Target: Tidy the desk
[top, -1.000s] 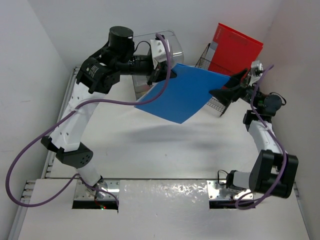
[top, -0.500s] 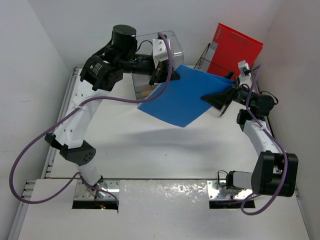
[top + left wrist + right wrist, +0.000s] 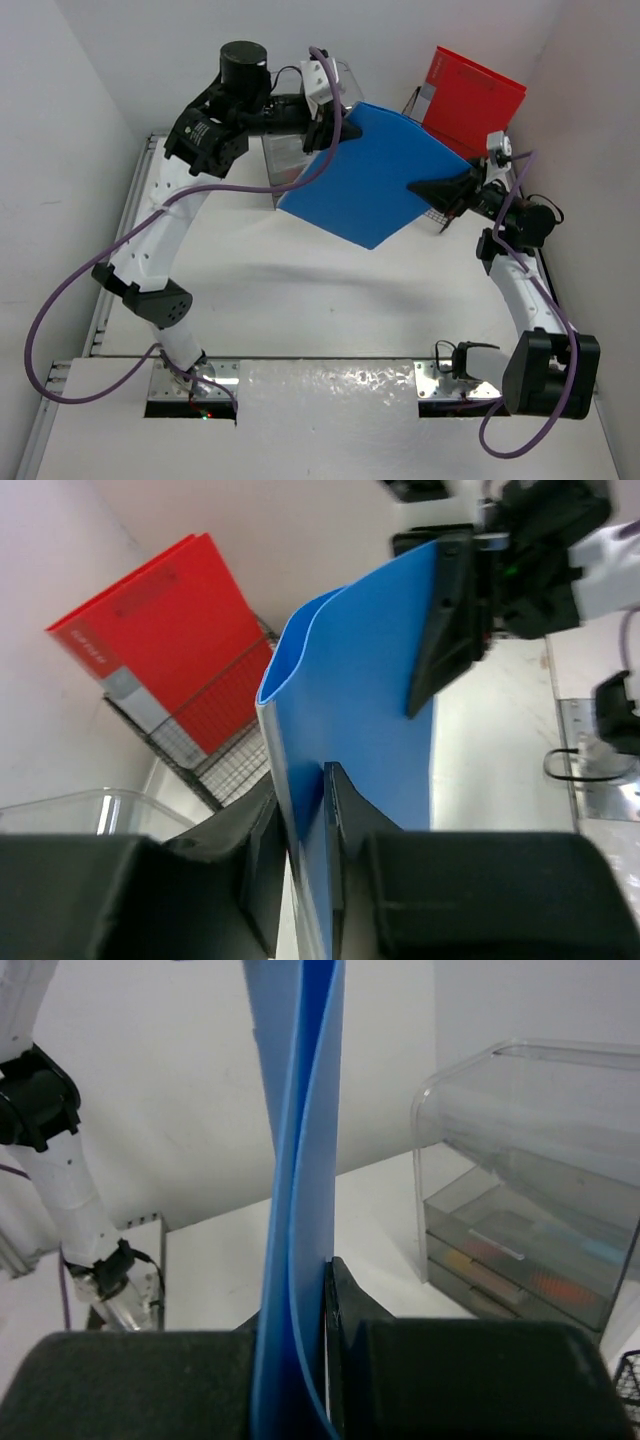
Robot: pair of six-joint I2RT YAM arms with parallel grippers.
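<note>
A blue folder [image 3: 370, 185] hangs in the air over the back of the white desk [image 3: 300, 290], held between both arms. My left gripper [image 3: 328, 135] has its jaws close on either side of the folder's upper left corner, as the left wrist view [image 3: 300, 780] shows. My right gripper [image 3: 440, 190] is shut on the folder's right edge. In the right wrist view the blue folder [image 3: 305, 1160] rises straight up from between its pads [image 3: 345, 1290]. The left wrist view shows the blue folder [image 3: 370, 680] with the right gripper [image 3: 445, 630] clamped on its far edge.
A red folder [image 3: 470, 95] stands in a black wire rack [image 3: 415, 115] at the back right corner. A clear plastic drawer unit [image 3: 290, 155] sits at the back, behind the left gripper. White wall panels close in the desk on the left, back and right.
My right gripper, open a second ago, has shut on the folder's right edge. The folder has swung slightly up and to the right between the two arms.
</note>
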